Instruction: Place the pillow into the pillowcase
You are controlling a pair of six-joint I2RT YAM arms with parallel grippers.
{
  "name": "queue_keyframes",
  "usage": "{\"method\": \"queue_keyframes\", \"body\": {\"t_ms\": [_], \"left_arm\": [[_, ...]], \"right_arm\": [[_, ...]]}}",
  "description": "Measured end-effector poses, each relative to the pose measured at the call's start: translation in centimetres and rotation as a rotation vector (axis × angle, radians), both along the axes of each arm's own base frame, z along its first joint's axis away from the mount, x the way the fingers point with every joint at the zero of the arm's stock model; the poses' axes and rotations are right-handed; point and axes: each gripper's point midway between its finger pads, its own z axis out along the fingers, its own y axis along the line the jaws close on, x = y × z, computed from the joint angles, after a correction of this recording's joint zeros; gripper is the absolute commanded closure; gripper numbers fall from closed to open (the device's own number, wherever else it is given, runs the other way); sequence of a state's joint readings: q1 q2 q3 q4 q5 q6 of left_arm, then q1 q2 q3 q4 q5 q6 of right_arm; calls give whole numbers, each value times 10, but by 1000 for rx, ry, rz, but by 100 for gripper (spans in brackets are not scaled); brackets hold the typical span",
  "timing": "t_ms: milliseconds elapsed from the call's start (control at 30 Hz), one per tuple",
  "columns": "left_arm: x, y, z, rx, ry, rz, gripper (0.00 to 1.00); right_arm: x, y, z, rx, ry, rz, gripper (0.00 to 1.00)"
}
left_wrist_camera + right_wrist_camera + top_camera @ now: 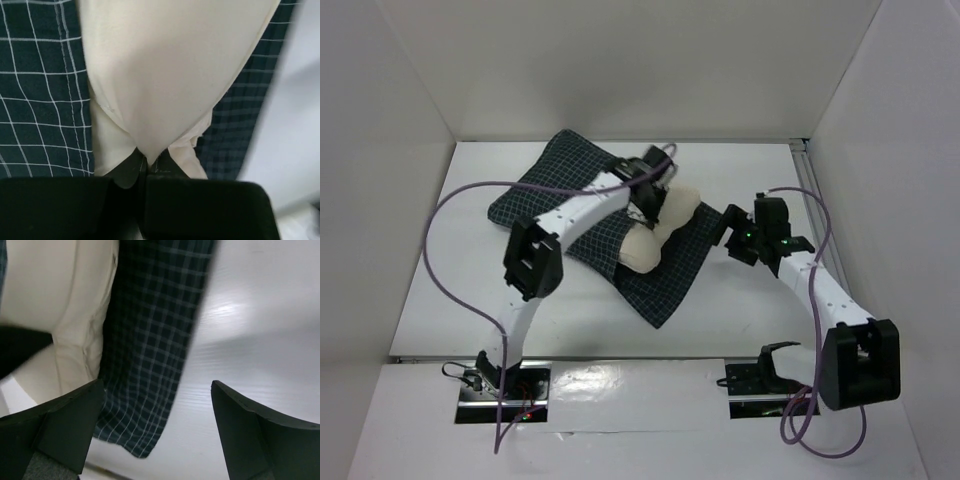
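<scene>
The cream pillow (655,238) lies on top of the navy checked pillowcase (560,195), which is spread flat mid-table. My left gripper (650,208) is shut on a pinch of the pillow's fabric. In the left wrist view the pillow (170,65) fills the middle, the gripper (147,162) pinches it, and the pillowcase (40,100) shows on both sides. My right gripper (731,232) is open and empty just off the pillowcase's right edge. In the right wrist view the gripper (157,432) hovers over the pillowcase (150,360) edge, with the pillow (55,295) at upper left. The bear print is hidden.
White walls enclose the table (760,300) at the back and both sides. A metal rail (808,165) runs along the right wall. Purple cables loop from both arms near the left side and front right.
</scene>
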State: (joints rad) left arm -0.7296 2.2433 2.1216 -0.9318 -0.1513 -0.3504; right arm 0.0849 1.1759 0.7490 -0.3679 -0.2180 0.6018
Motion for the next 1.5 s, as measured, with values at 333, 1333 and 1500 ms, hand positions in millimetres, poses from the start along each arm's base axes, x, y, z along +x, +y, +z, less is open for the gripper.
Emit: {"method": "queue_keyframes", "body": {"t_ms": [333,1333,1500], "left_arm": [[47,98,145,-577,-8,154,100],[11,76,171,-888,138,72,100],[8,83,166,-895,141,95,100]], "right_arm": [[35,143,36,97,-150,276,38],[166,233,-17,163,-276,155,100],[166,208,-24,172,-267,111,100]]}}
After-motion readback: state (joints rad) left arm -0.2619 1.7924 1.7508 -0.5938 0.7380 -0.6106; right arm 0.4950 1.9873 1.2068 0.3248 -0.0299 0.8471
